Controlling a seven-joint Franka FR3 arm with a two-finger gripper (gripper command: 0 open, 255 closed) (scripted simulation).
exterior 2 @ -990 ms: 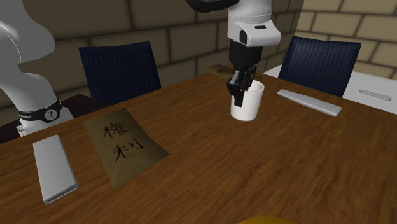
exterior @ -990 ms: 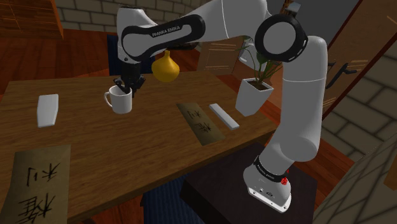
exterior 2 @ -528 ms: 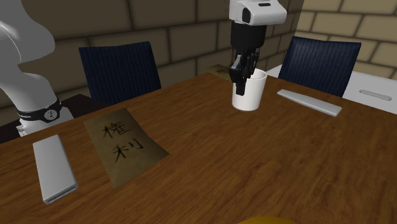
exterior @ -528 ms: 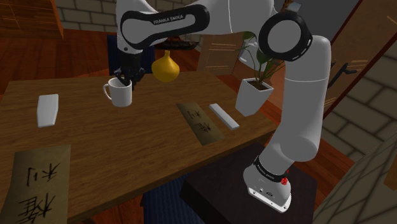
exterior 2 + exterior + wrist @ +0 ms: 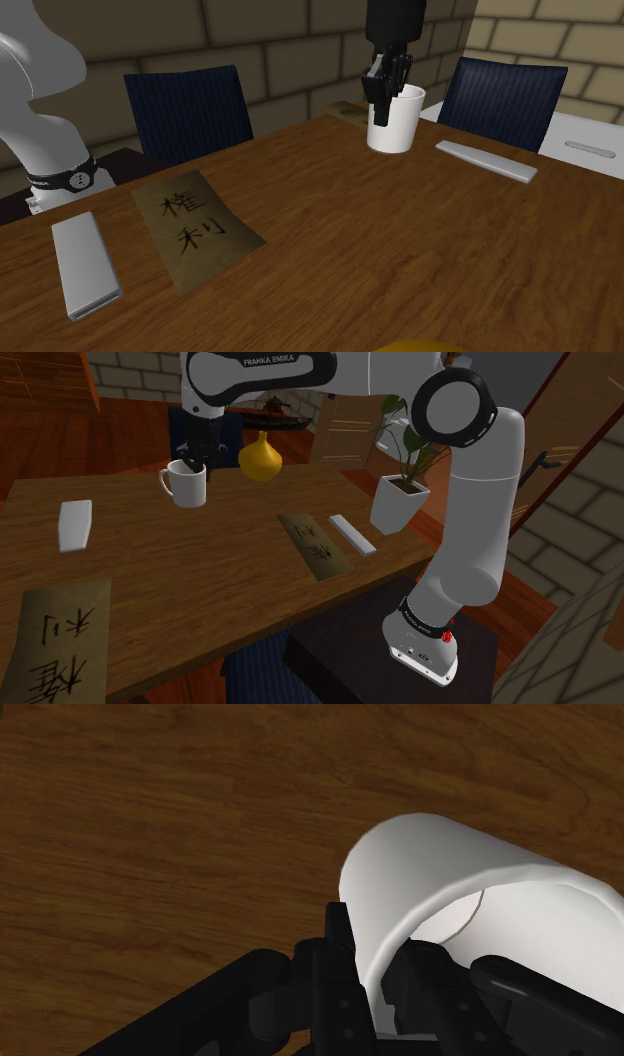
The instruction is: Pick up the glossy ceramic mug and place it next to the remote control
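Mug [image 5: 188,485] aloft, pinched at its rim by claw [image 5: 382,92].
Lift stage; next, level carry across worktop [image 5: 330,250], then gentle set-down.

Arm [image 5: 478,522] reaching high, gripper [image 5: 192,462] pointing down, clamped on mug [image 5: 188,490] wall.

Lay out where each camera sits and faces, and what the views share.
Shoulder view: beside the stand, looking down over the table; arm reaches up-left.
Second exterior view: low by the yellow vase, facing back across the table; arm's base at its left.
Wrist view: on the hand, looking down past the black fingers.
All share the white mug, clasped at its rim by the gripper.
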